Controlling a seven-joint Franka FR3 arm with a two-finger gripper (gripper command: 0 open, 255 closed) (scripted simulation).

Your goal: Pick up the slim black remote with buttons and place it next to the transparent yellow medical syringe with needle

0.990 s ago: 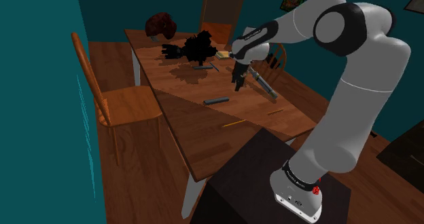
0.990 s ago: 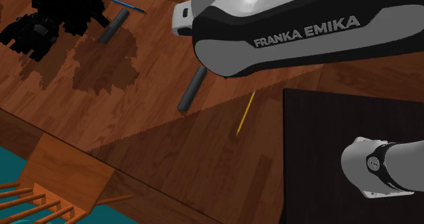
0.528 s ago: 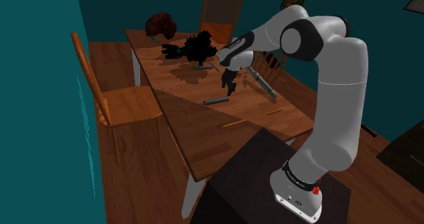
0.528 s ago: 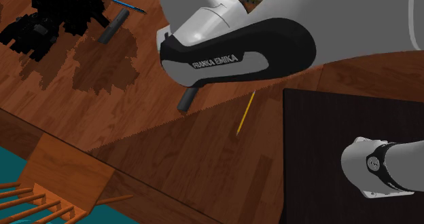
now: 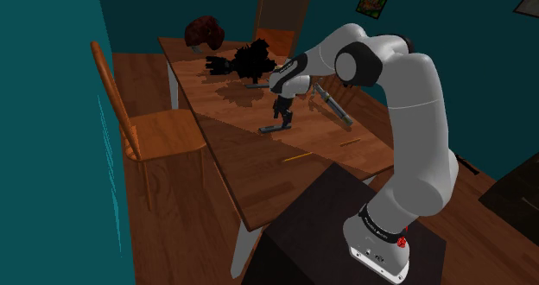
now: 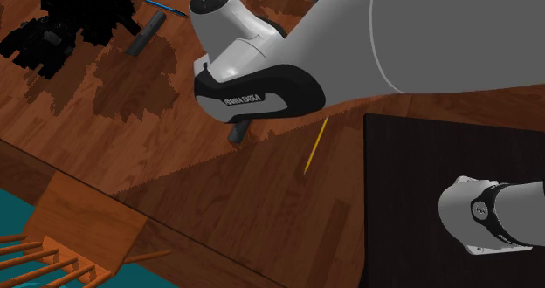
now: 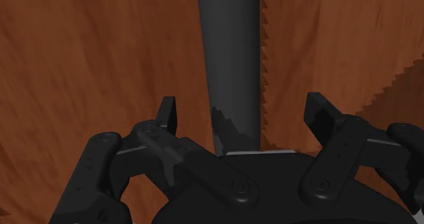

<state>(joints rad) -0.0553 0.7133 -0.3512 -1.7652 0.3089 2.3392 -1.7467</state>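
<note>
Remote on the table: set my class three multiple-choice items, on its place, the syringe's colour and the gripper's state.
1. The remote lies: A. on the table, under the gripper; B. in a drawer; C. on a shelf.
2. The syringe is: A. blue; B. yellow; C. white.
3. The fingers are: A. shut on the remote; B. shut on nothing; C. open.
Key: A, wood shows around it; B, a thin yellow line; C, gaps show beside the remote.
</note>
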